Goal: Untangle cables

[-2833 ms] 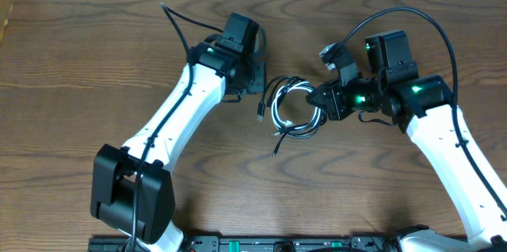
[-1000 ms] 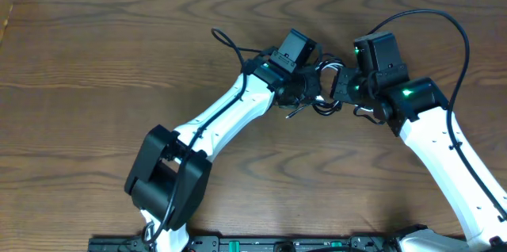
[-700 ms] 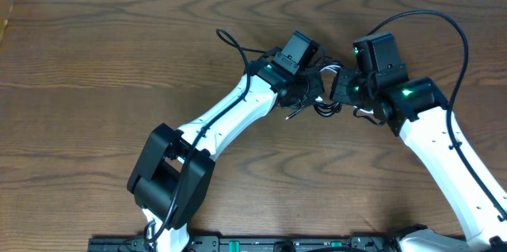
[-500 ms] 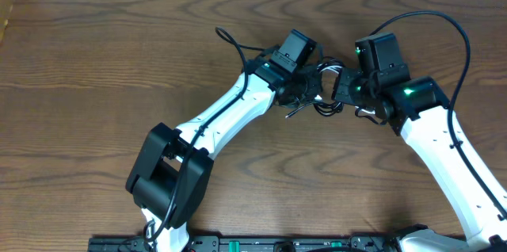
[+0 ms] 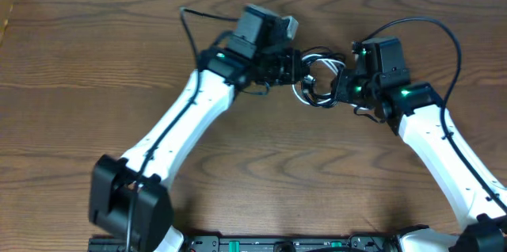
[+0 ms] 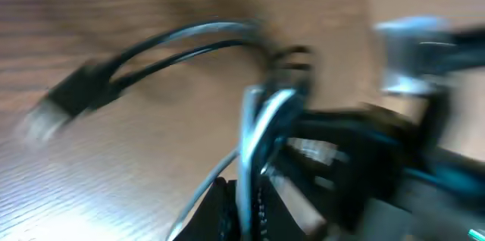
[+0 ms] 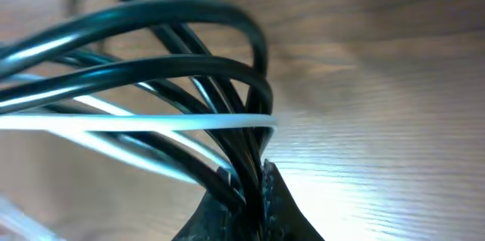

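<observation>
One black cable (image 7: 189, 64), one white cable (image 7: 136, 123). Two tools: left tool (image 5: 296, 70), right tool (image 5: 337, 89). One table (image 5: 95, 62).

The black cable (image 7: 189, 67) is glossy, the white cable (image 7: 151, 123) plain, the table (image 5: 79, 85) mid-brown wood with darker wavy grain, and the left arm (image 5: 178, 121) and right arm (image 5: 432, 137) white with black joints and small glowing green lights (image 5: 409, 92).

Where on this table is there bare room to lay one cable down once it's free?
The widest bare wood is on the table, left of the left arm. Another open patch lies between it and the right arm, toward the near edge. Top centre is crowded: the left gripper and right gripper both clamp the cables there.
</observation>
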Controlling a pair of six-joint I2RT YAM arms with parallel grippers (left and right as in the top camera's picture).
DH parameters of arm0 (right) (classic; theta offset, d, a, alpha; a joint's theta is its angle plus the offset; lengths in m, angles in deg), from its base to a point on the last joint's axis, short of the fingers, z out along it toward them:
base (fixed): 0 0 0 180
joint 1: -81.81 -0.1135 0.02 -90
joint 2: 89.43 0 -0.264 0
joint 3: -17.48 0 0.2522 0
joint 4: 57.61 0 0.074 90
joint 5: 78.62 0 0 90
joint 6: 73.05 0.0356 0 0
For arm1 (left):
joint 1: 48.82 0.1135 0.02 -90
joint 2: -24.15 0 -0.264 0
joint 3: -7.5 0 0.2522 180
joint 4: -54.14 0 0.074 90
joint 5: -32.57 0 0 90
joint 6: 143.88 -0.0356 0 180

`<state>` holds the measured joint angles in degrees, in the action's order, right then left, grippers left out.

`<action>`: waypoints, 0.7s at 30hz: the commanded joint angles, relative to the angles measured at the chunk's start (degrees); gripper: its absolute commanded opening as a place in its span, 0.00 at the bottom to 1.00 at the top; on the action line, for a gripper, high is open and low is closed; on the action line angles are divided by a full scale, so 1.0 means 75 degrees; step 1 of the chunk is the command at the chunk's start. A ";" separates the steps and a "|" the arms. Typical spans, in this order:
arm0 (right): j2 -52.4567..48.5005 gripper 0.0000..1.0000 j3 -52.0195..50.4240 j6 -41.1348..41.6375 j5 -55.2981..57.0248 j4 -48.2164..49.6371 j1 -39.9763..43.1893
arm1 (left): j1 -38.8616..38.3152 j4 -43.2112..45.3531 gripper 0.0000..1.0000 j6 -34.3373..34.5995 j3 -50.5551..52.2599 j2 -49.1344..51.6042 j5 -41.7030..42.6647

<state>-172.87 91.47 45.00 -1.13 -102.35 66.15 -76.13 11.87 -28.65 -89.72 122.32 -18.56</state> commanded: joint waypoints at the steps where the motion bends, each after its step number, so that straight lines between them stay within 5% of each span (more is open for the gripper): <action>1: -0.0122 0.01 -0.0367 -0.0766 -0.0166 -0.0087 0.0052 | 0.0618 0.0096 0.07 -0.1139 -0.0041 -0.0376 0.2075; 6: -0.0119 0.01 -0.0402 -0.1011 -0.0219 -0.0099 0.0055 | 0.1172 0.0102 0.07 -0.2037 -0.0038 -0.0361 0.4062; 12: -0.0119 0.01 -0.0402 -0.1262 -0.0565 -0.0102 0.0052 | 0.1731 0.0105 0.07 -0.2713 -0.0038 -0.0361 0.5208; 15: -0.0119 0.01 -0.0402 -0.1501 -0.0956 -0.0096 0.0052 | 0.1848 0.0058 0.07 -0.2707 -0.0038 -0.0361 0.4753; 21: -0.0111 0.01 -0.0399 -0.2693 -0.2734 0.0000 0.0055 | 0.1676 -0.1209 0.07 -0.2704 -0.0026 -0.0361 0.0968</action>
<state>-173.43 88.74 32.06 -11.53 -102.83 66.22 -62.84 5.81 -47.49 -89.06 121.31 5.20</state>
